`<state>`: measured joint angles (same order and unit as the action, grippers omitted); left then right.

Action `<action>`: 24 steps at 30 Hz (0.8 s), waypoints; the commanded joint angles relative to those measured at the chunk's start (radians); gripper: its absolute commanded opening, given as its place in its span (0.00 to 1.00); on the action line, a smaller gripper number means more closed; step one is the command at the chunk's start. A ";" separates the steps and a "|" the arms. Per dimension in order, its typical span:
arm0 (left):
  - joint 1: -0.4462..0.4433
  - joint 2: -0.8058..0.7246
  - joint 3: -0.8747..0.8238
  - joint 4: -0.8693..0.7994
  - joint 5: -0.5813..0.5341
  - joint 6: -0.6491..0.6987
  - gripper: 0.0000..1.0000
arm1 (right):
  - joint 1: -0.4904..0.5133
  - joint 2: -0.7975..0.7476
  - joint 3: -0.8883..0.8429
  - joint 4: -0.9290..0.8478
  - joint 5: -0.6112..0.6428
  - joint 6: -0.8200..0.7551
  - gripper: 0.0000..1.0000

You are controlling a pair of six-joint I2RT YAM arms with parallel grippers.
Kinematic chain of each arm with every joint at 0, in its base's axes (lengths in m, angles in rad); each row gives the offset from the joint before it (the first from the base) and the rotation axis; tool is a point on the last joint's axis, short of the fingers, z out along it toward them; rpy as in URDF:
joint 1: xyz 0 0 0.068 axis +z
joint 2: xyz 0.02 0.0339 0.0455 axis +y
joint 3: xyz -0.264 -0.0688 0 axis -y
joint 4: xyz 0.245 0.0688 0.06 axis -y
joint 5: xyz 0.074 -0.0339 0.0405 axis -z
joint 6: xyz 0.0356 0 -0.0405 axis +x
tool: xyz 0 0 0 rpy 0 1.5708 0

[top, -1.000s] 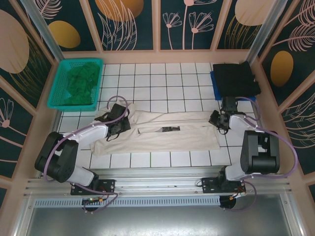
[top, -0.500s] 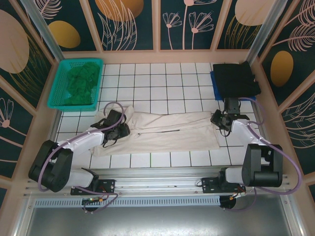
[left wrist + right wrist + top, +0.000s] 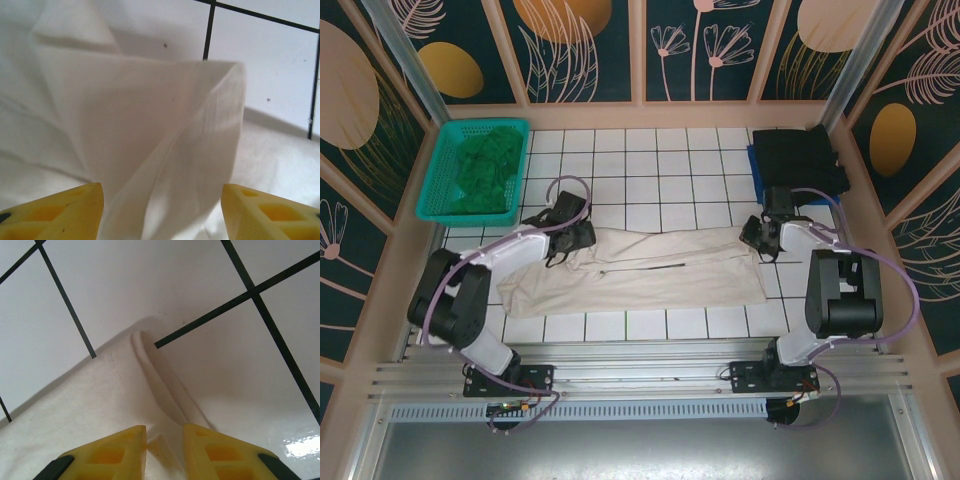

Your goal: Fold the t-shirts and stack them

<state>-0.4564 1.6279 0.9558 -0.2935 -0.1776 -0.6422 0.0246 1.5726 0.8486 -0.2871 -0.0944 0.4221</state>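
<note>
Cream-white t-shirt fold stands between left jaws, opened since earlier.

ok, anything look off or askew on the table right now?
Yes: the cream-white shirt is uneven. Its left end is rumpled, with a loose fold standing up between the fingers of the open left gripper. The green shirt sits crumpled in the basket.

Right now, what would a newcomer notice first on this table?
The large cream-white cloth t-shirt, folded into a long band across the middle, with the left gripper at its left end and the right gripper at its right end. Next, the dark green shirt heaped in the teal plastic mesh basket far left, and the black folded shirt far right.
</note>
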 commanded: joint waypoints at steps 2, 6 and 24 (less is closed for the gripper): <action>0.023 0.114 0.088 -0.038 -0.036 0.071 0.61 | 0.003 0.008 0.041 0.003 0.024 -0.029 0.24; 0.049 0.155 0.117 -0.036 -0.026 0.094 0.46 | 0.003 0.011 0.061 -0.017 0.019 -0.034 0.13; 0.114 0.271 0.604 -0.233 -0.070 0.201 0.00 | -0.016 0.072 0.226 -0.058 -0.018 -0.078 0.00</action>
<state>-0.3603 1.8553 1.4532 -0.4568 -0.2226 -0.4816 0.0177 1.6104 1.0103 -0.3183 -0.1055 0.3737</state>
